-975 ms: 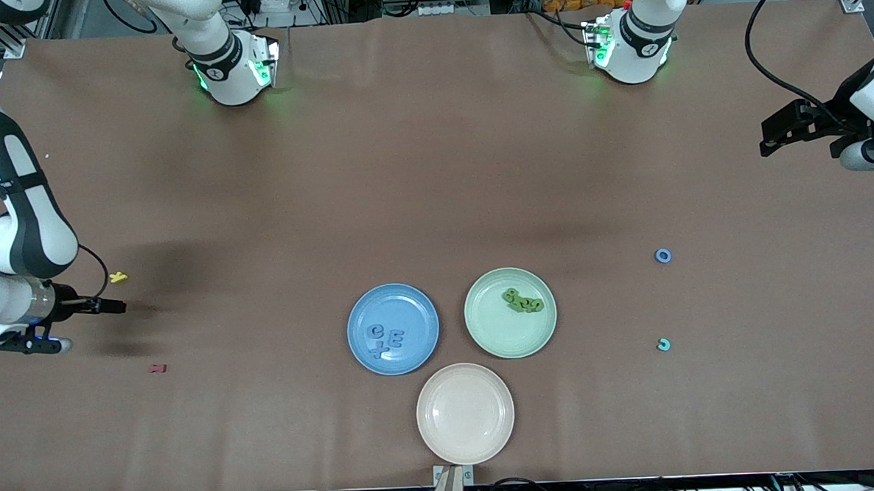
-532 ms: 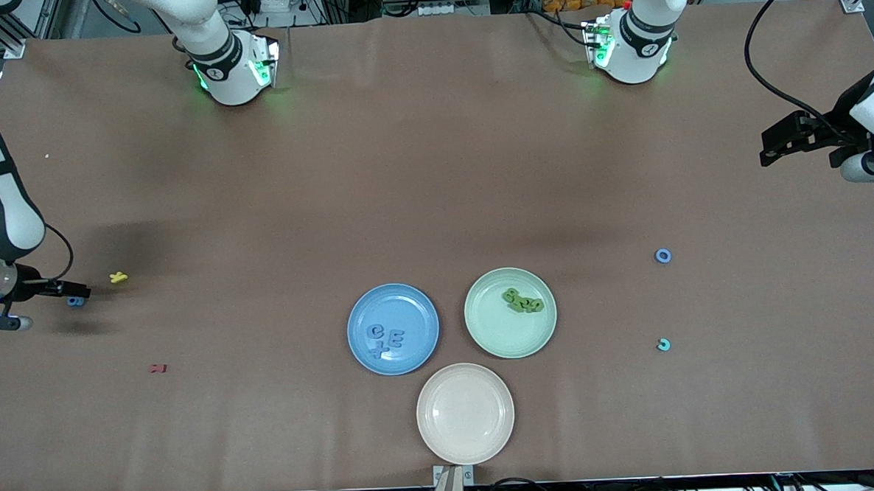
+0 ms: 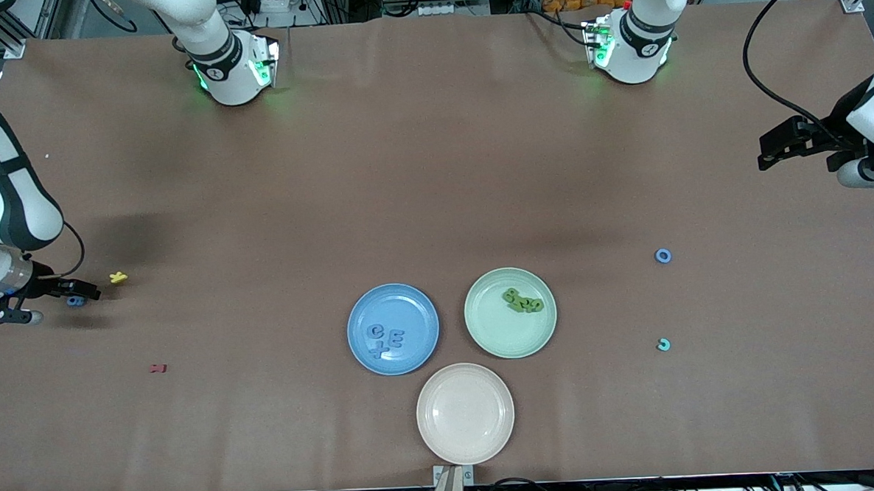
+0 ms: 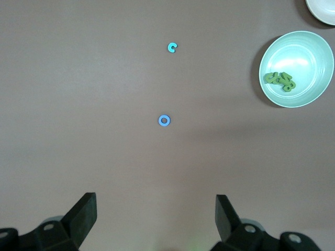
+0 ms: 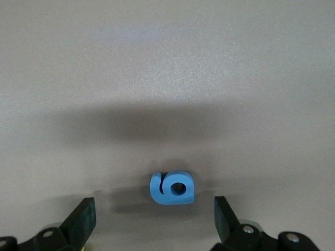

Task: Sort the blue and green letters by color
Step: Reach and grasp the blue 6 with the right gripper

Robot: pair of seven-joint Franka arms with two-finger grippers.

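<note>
Blue letter lies on desk between right end effector fingers, released; left end effector released, waiting above desk.

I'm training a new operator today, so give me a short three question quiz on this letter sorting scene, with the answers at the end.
1. True or false: the right gripper is shut on a blue piece.
2. Which plate is empty: A, the blue plate; B, the green plate; C, the beige plate?
3. Besides that piece, how many blue pieces lie loose on the table toward the left arm's end?

Key
1. False: its jaws stand open, the piece lying on the table between them.
2. C.
3. Two: a blue ring and a teal C, which is nearer the front camera.

The left gripper waits open above the table.
</note>
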